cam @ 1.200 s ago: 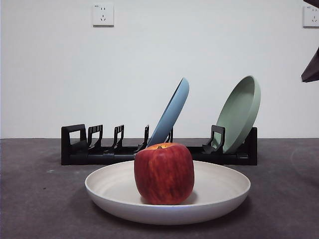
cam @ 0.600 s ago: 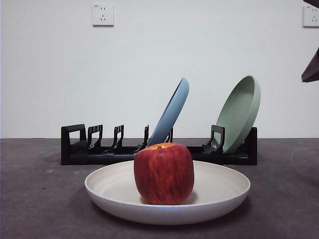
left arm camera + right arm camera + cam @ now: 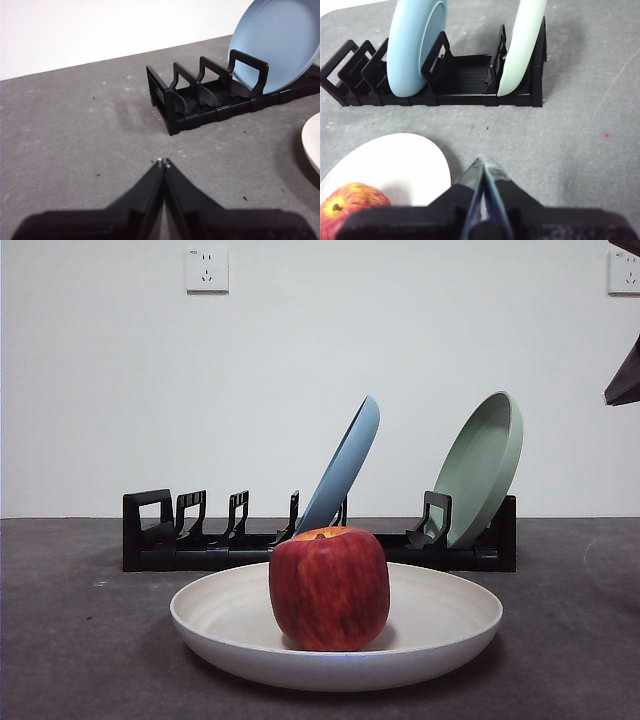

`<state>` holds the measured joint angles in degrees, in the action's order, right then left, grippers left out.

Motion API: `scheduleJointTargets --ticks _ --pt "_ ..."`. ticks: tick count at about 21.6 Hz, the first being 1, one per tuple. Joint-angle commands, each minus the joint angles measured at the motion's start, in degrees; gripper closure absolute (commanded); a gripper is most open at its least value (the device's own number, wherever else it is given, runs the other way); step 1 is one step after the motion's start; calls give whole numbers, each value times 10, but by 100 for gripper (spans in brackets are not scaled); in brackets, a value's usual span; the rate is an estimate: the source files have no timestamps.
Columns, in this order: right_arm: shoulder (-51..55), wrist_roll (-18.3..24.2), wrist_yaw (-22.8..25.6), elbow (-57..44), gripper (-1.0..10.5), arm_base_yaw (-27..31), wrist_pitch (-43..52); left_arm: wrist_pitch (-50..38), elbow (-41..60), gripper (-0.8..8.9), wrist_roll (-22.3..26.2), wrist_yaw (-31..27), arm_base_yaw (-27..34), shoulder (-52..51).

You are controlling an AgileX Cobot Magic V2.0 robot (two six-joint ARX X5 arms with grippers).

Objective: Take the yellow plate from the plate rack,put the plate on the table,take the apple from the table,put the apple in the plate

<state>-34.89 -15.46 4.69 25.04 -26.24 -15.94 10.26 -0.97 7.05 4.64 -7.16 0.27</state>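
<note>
A big red apple with darker streaks and a yellow-orange patch at the stem is sitting upright in the middle of a large, round, shallow cream plate, low in the centre of the front view. The plate is lying flat on the dark grey, mottled tabletop.

Behind it, across the middle of the frame, a long low black plate rack with upright slotted holders is standing. A light blue round plate is leaning in a slot near the rack's centre, and a sage-green round plate is leaning at its right end. The holders at the left end are carrying nothing.

In the left wrist view, the left hand is hovering over bare tabletop, its two black jaws pressed together and holding nothing, with the rack's end beyond them.

In the right wrist view, the right hand is also pressed together and holding nothing, hanging above the tabletop just beside the cream plate's rim, well apart from the apple.

A dark arm tip is showing at the upper right edge of the front view.
</note>
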Motion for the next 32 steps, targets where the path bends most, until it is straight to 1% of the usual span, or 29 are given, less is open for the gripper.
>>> scheduleJointTargets --ticks 1,3,4,5,6,8,10,13,15,19,23,32 --pt "0 10 2 -2 946 0 -5 -1 8 816 2 -1 1 -1" --pt "16 18 4 -2 946 0 -23 -1 8 816 2 -1 1 -1" --pt "33 57 21 -2 946 7 -32 -2 8 816 2 -1 1 -1" --pt "47 81 30 -2 946 15 -35 -2 8 816 2 -1 1 -1" --pt "65 101 29 -2 946 30 -35 -1 8 816 2 -1 2 -1" --pt "108 120 27 -4 946 69 -34 -2 8 816 2 -1 1 -1" --pt "158 121 18 -17 946 119 -24 -1 8 816 2 -1 1 -1" --pt "237 129 -43 -74 946 185 28 -2 8 816 2 -1 1 -1" --pt "285 130 -62 -122 946 210 52 -2 8 816 2 -1 1 -1" --pt "330 130 -61 -184 946 214 56 -2 8 816 2 -1 1 -1" --pt "345 128 -63 -219 946 213 56 -2 8 816 2 -1 1 -1" --pt "348 121 -63 -247 946 212 57 -2 8 816 2 -1 1 -1"
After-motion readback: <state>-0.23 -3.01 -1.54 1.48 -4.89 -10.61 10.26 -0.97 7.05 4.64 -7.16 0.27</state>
